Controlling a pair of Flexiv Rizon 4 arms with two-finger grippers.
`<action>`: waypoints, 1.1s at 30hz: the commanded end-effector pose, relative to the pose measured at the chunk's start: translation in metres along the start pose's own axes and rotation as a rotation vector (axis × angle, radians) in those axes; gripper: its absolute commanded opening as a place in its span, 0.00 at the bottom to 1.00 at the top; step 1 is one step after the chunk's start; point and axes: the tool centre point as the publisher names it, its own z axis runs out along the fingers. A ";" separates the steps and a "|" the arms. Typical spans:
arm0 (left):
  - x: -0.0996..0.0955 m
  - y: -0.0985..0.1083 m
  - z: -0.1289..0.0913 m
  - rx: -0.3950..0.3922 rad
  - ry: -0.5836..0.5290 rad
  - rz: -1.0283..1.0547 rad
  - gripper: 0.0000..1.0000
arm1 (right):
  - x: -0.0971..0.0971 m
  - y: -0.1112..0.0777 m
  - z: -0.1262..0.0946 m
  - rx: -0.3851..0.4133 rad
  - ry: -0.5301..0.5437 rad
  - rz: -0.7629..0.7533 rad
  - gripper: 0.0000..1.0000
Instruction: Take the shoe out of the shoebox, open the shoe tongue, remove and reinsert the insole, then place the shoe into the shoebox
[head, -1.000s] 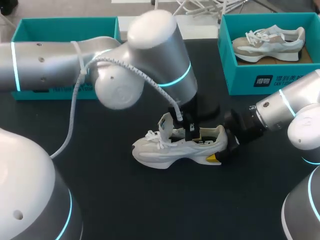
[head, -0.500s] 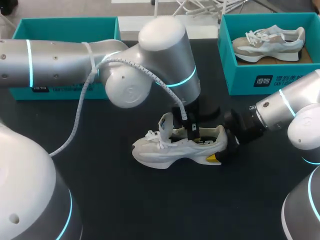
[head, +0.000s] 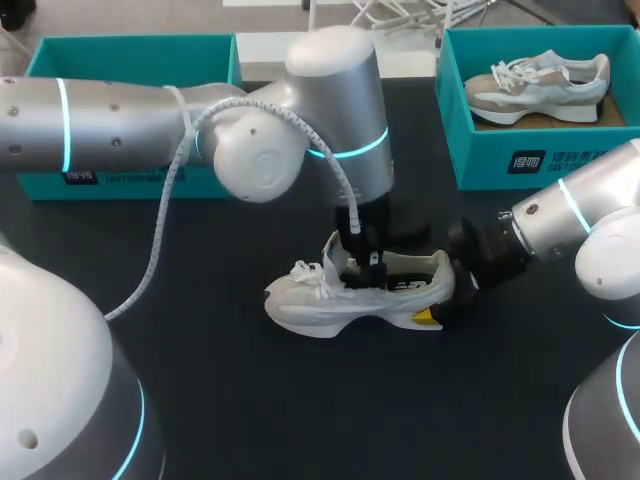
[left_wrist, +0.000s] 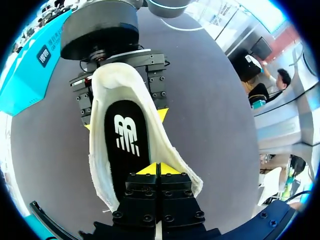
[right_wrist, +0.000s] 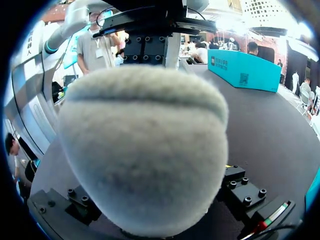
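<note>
Looking down at the shoe (head: 350, 295), I see it on its sole on the table (head: 300, 420), about midway between my arms. Its long axis runs side to side, toe toward my left and heel toward my right.

The right gripper (head: 443, 295) comes in level from the heel end with a finger on each side of the heel, so it is clamped on the shoe and steadying it. (Its own wrist view is nearly all grey heel, with a finger block showing on either side.)

The left gripper (left_wrist: 157, 169) hangs straight down into the shoe's mouth, just behind the raised tongue (head: 333, 255). Its yellow tips are pressed together. I cannot tell whether a sliver of the insole (left_wrist: 127, 145) is caught between them.

The relation that matters is this one. From the left gripper's tips, the black insole stretches away lengthwise toward the heel and the right gripper, lying flat in the shoe's bed. The tips sit over its front part, near the tongue, and not at its heel end.

The left arm is the one placed to work the insole, since the right is taken up with holding. I judge any lift would have to go up and back along that axis, so the insole clears the collar without dragging the shoe out of the right gripper.
</note>
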 end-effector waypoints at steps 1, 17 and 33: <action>-0.004 -0.003 0.006 0.000 0.013 0.005 0.00 | -0.003 -0.003 0.006 0.004 -0.001 0.002 0.00; -0.013 -0.005 0.026 0.050 -0.052 0.019 0.29 | -0.003 -0.003 0.006 0.004 -0.001 0.002 0.00; -0.027 0.002 0.053 0.111 -0.155 0.059 0.21 | -0.003 -0.003 0.006 0.004 -0.001 0.002 0.00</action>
